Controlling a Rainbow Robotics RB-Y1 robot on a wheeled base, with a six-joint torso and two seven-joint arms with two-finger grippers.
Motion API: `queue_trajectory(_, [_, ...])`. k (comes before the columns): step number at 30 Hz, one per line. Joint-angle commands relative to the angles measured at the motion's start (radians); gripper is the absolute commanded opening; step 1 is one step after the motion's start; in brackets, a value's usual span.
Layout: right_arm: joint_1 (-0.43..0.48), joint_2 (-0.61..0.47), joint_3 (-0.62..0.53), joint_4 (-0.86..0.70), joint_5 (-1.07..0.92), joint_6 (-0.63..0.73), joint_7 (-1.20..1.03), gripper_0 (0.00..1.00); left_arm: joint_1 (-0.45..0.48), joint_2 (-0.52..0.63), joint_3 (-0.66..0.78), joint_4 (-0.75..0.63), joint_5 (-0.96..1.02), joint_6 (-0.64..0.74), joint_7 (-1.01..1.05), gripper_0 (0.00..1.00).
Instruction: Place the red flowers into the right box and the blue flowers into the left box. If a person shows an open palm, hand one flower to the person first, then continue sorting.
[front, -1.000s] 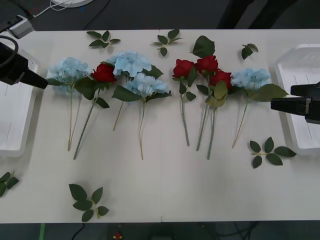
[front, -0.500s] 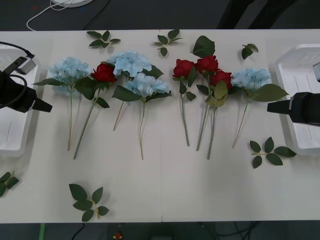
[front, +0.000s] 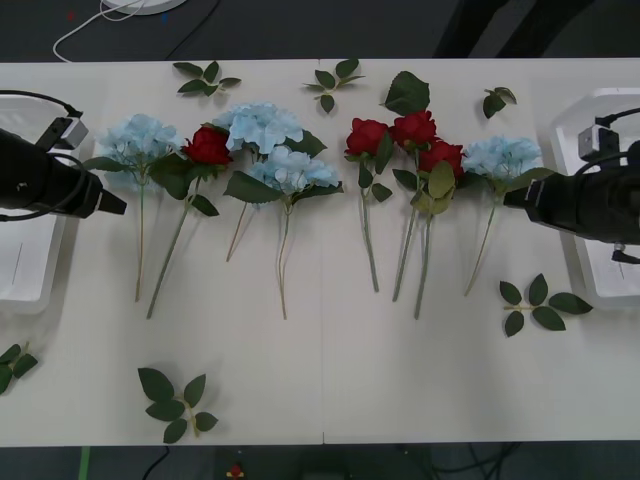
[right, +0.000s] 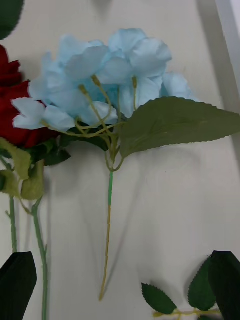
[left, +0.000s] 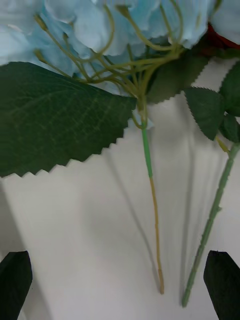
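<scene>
both claws moved inward, open: left claw (front: 118, 206) and right claw (front: 510, 198) beside blue flowers (front: 140, 140).

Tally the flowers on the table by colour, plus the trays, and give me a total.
Deep-red artificial roses: 4
Pale sky-blue artificial hydrangea clusters: 4
Shallow white rectangular plastic trays: 2
Total: 10
</scene>
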Motion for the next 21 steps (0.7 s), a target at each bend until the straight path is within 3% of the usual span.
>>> queue_trajectory(1, [-0.104,0.071,0.072,0.081,0.094,0.002,-0.072,1.0,-0.066,-0.071,-0.052,0.096,-0.007,-0.077,0.053,1.0])
queue_trajectory(9, [-0.221,0.171,0.193,0.268,0.244,-0.023,-0.079,1.0,-0.081,-0.125,-0.119,0.139,-0.002,-0.157,0.067,1.0])
queue_trajectory(21, [-0.336,0.268,0.3,0.484,0.308,-0.118,-0.083,1.0,-0.083,-0.172,-0.171,0.111,0.002,-0.232,0.103,1.0])
